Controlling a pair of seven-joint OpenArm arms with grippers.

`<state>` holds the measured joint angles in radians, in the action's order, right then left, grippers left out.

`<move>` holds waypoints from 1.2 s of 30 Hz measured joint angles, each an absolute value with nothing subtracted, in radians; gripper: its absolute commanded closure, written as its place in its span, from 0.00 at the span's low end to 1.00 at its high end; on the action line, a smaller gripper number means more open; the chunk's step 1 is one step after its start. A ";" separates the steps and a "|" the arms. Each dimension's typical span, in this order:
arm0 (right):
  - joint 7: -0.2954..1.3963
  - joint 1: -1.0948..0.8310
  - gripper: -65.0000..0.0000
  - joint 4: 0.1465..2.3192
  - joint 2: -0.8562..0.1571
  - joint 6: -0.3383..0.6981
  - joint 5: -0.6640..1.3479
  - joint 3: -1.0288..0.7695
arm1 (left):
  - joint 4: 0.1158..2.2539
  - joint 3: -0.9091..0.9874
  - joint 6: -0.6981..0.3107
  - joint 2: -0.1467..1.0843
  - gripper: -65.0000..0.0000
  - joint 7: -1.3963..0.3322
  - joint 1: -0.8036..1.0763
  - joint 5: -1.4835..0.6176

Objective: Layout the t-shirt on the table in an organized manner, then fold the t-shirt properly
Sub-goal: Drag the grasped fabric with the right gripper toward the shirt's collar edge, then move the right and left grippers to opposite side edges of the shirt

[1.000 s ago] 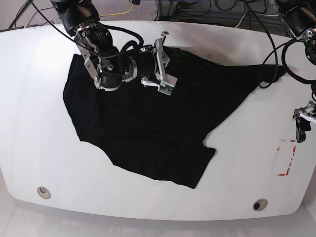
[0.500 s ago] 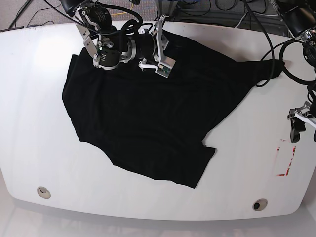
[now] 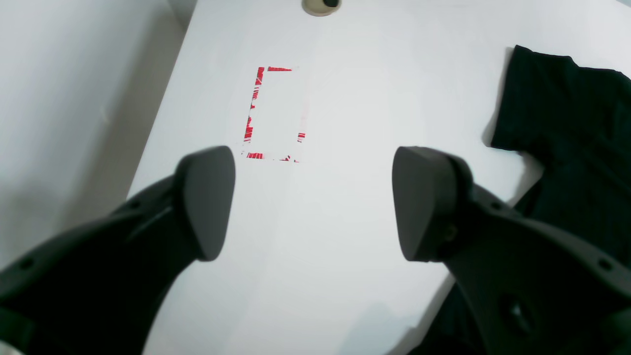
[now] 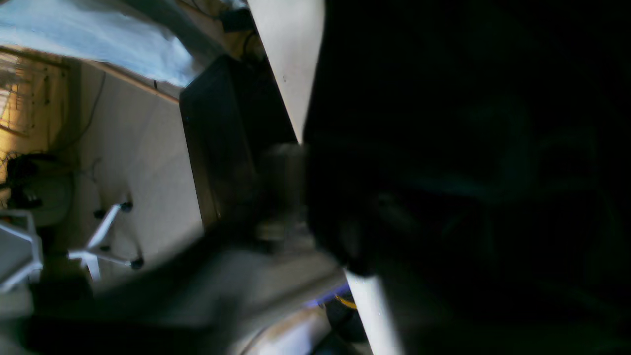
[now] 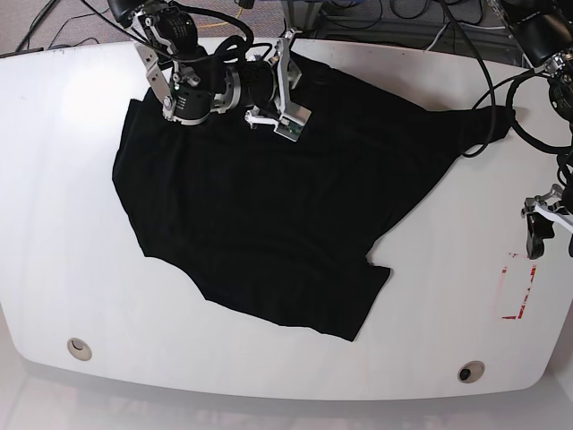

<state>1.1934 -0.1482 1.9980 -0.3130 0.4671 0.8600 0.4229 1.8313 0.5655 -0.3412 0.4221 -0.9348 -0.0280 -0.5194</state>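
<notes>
Near edge: two small round grommet holes, one (image 5: 79, 348) toward the near left corner and one (image 5: 471, 370) toward the near right corner, sit in the large glossy white table (image 5: 63, 224) with curved edges.
Red marking: a broken red tape rectangle outline (image 5: 517, 287) lies close to the right edge, apart from the cloth; the left wrist view shows it (image 3: 273, 113) on bare white surface beyond the fingertips.
Garment: the plain black, wrinkled short-sleeved cloth t-shirt (image 5: 269, 215) lies spread unevenly across the middle of the worktop, its lowest corner pointing toward the near edge and a narrow strip reaching toward the far right corner.
Sleeve edge: in the left wrist view a squared black flap of the t-shirt (image 3: 562, 108) lies flat on the white top, to the right of the fingers.
Left gripper: the dark left gripper (image 5: 540, 231) hangs over the right edge, above the tape outline; its two rounded black fingers (image 3: 207, 197) stand wide apart with nothing between them, only table showing in the gap.
Right gripper: the grey-and-white right gripper (image 5: 285, 112) is held high over the far edge of the t-shirt, near the far left corner; whether its fingers are parted or closed on the cloth cannot be told.
Right wrist view: blurred, mostly black fabric (image 4: 468, 172), with a sliver of white table edge (image 4: 291, 59).
</notes>
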 measured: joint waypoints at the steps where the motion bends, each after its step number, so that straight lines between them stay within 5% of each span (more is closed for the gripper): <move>1: 1.194 -0.148 0.32 1.998 -0.321 0.466 0.860 0.427 | 1.831 0.566 -0.341 0.422 0.28 -0.935 -0.028 -0.519; 4: 1.195 -0.148 0.07 1.998 -0.340 0.463 0.857 0.441 | 1.831 0.566 -0.341 0.422 0.28 -0.935 -0.028 -0.519; 6: 1.198 -0.152 0.03 2.002 -0.344 0.463 0.856 0.441 | 1.831 0.565 -0.341 0.422 0.28 -0.935 -0.028 -0.520; 17: 1.177 -0.107 0.27 2.004 -0.357 0.464 0.860 0.442 | 1.833 0.507 -0.341 0.419 0.28 -0.935 -0.028 -0.524; 27: 1.082 0.022 0.27 2.001 -0.460 0.465 0.728 0.416 | 1.879 0.410 -0.341 0.364 0.28 -0.933 -0.014 -0.523; 36: 1.066 0.038 0.27 1.895 -0.416 0.473 0.516 0.096 | 1.885 0.344 -0.338 0.303 0.28 -0.935 -0.003 -0.516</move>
